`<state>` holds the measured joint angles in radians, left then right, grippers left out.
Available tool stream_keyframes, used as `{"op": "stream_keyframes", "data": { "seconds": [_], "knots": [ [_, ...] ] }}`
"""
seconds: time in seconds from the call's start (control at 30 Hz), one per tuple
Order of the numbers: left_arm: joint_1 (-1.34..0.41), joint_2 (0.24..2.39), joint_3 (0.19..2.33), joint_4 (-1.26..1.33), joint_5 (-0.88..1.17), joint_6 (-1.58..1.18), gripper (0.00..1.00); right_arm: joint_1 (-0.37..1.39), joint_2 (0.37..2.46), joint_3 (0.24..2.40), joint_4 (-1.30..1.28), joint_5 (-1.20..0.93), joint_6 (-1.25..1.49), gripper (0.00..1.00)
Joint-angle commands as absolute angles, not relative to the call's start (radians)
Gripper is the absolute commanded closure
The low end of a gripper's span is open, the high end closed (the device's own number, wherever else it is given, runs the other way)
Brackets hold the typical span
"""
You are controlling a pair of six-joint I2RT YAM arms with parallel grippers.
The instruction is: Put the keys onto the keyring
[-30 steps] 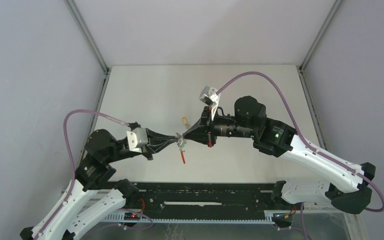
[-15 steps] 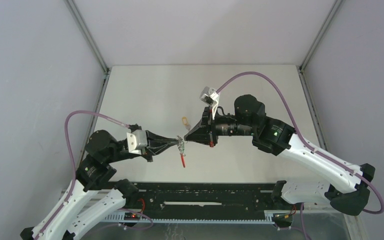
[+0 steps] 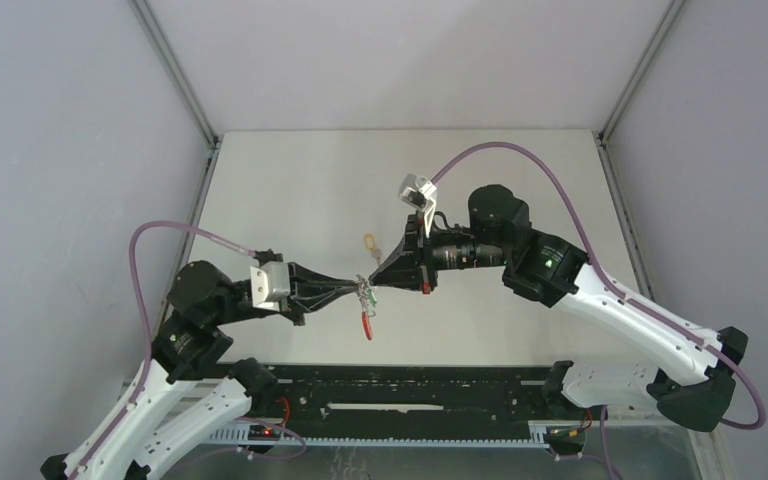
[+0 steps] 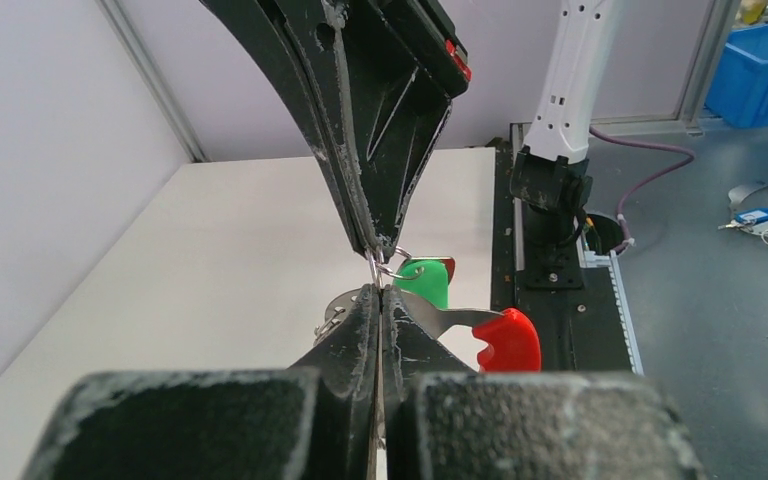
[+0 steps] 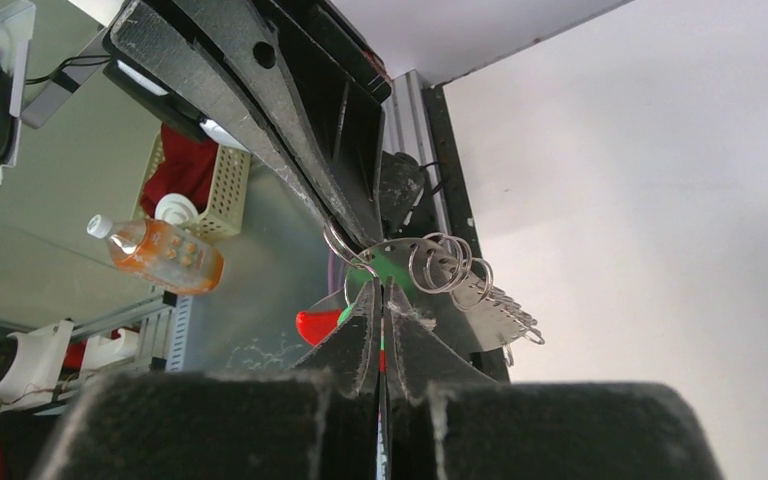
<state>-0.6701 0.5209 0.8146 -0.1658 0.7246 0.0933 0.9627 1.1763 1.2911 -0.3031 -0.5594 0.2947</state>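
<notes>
Beneath the left claw (image 3: 357, 290) and right claw (image 3: 371, 283), a white tabletop (image 3: 290, 180). Behind and to either side of them, grey enclosure walls (image 3: 60, 150) with aluminium corner posts (image 3: 175, 70). From the left wrist, far up and right of that claw, a blue bin (image 4: 760, 60). From the right wrist, left of that claw, a bottle of orange drink (image 5: 155, 255); just above it a white perforated basket (image 5: 222, 185) and red cloth (image 5: 175, 165).

The worktop (image 3: 290, 190) was a pale, matt, off-white surface, closed in by grey panels at the left, right and far sides. A small yellow-orange-headed key (image 3: 368, 240) lay flat on it near the middle. A black rail (image 3: 410, 385) ran along its near edge.
</notes>
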Motion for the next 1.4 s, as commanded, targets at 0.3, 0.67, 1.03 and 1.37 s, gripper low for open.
{"op": "stream_keyframes", "data": {
  "seconds": [0.3,0.67,1.03,1.37],
  "knots": [
    [-0.675,0.531,0.840,-0.055,0.776,0.066,1.00,0.921,1.142,1.332,-0.397,-0.624,0.222,0.64],
    [-0.673,0.553,0.828,-0.055,0.842,0.006,1.00,0.953,1.100,1.372,-0.297,-0.632,0.004,0.34],
    [-0.674,0.544,0.832,-0.061,0.862,0.006,1.00,0.980,1.146,1.372,-0.227,-0.737,-0.015,0.46],
    [-0.674,0.549,0.847,-0.052,0.890,-0.025,1.00,1.005,1.174,1.372,-0.230,-0.754,-0.012,0.58]
  ]
}}
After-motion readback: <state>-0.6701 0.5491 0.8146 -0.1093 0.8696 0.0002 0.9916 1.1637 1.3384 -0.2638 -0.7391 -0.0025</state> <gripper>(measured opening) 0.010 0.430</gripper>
